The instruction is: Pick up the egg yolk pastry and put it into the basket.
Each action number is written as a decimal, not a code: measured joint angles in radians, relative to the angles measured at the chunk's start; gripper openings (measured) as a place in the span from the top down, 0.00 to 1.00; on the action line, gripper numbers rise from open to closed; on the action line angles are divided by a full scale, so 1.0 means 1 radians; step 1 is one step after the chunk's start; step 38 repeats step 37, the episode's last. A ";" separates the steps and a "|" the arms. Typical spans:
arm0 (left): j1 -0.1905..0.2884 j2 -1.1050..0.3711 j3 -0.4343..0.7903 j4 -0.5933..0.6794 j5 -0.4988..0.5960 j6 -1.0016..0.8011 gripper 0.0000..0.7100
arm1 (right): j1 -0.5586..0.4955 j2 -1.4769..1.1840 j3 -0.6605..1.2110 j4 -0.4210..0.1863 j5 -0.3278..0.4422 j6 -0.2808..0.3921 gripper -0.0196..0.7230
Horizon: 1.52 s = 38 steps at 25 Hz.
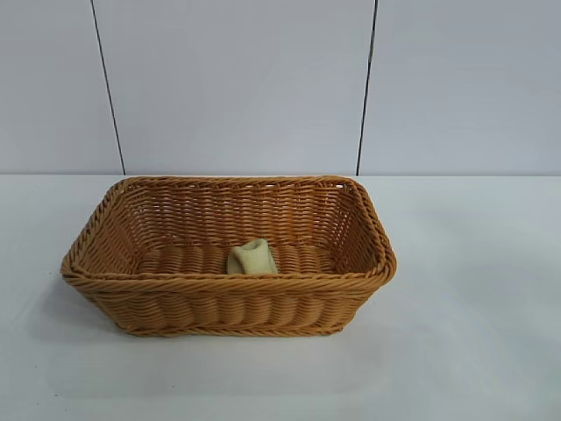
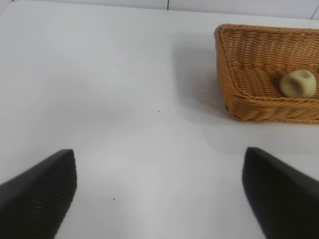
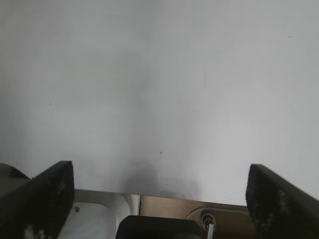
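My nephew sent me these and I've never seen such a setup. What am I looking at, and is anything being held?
It is a two-armed table robot. One picture faces the table from outside: a wicker basket stands on the white table, with a pale egg yolk pastry lying inside. The other two come from cameras on each wrist. The dark wedges are tool fingers: the left tool is open over bare table beside the basket, the right tool open over bare table. Neither holds anything.
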 joint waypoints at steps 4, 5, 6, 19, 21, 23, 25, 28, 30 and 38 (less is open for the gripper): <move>0.000 0.000 0.000 0.000 0.000 0.000 0.02 | 0.000 -0.189 0.105 0.001 -0.043 -0.003 0.11; 0.000 0.000 0.000 0.000 0.000 0.000 0.02 | 0.000 -0.237 0.110 0.001 -0.051 -0.004 0.11; 0.000 0.000 0.000 0.000 0.000 0.000 0.02 | 0.000 -0.285 0.112 0.003 -0.058 -0.004 0.11; 0.000 0.000 0.000 0.000 0.000 0.000 0.02 | 0.000 -0.668 0.117 0.004 -0.061 -0.011 0.11; 0.000 0.000 0.000 0.000 0.000 0.000 0.02 | 0.000 -0.688 0.117 0.004 -0.061 -0.011 0.11; 0.000 0.000 0.000 0.000 0.000 0.000 0.02 | 0.000 -0.720 0.118 0.004 -0.061 -0.011 0.11; 0.000 0.000 0.000 0.000 0.000 0.000 0.02 | 0.000 -0.760 0.118 0.004 -0.061 -0.011 0.11; 0.000 0.000 0.000 0.000 0.000 0.000 0.02 | 0.000 -0.792 0.118 0.004 -0.060 -0.011 0.11; 0.000 0.000 0.000 0.000 0.000 0.000 0.02 | 0.007 -0.794 0.118 0.004 -0.060 -0.011 0.11; 0.000 0.000 0.000 0.000 0.000 0.000 0.02 | 0.045 -0.797 0.118 0.003 -0.060 -0.011 0.11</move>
